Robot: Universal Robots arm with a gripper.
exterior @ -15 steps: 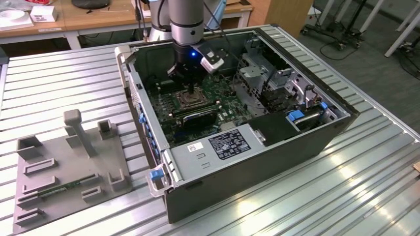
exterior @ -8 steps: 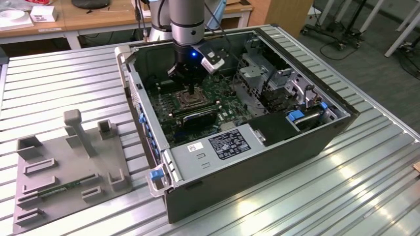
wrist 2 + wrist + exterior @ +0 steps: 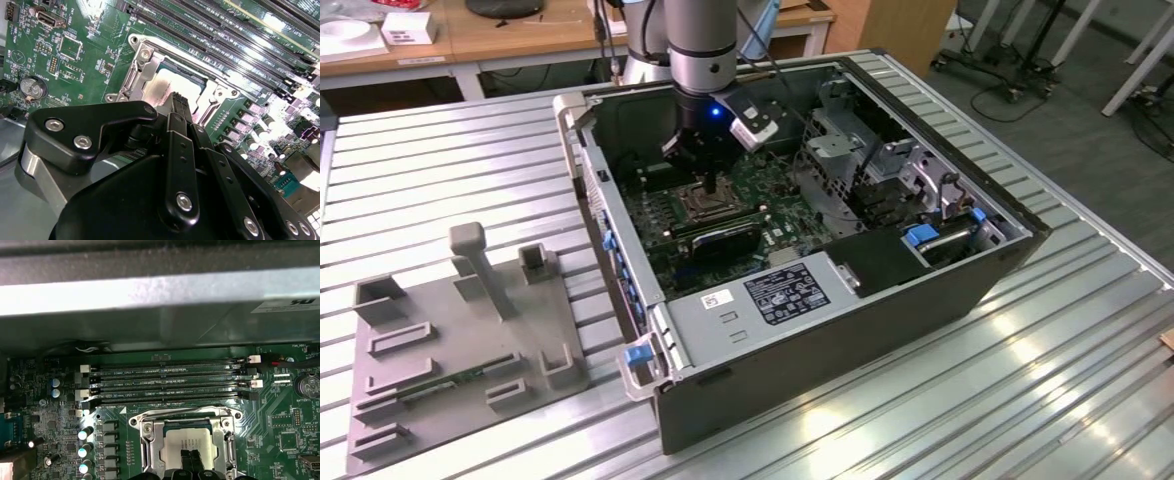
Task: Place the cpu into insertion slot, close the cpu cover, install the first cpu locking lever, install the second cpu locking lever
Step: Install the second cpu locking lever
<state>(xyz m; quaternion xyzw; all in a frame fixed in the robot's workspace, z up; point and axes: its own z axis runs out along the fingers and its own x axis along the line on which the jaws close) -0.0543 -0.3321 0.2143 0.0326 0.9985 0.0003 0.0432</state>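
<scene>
Grey cpu (image 3: 189,445), silver cpu cover (image 3: 150,440), green motherboard (image 3: 280,425)

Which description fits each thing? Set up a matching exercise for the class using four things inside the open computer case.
Things:
1. cpu
2. cpu cover
3. memory slots
4. gripper

Descriptions:
A. long, dark, parallel rows
B. silver frame lying around the chip
C. black, tips on the chip's face
D. grey square seated in the socket

Pairs: 1-D, 2-B, 3-A, 4-C
</scene>
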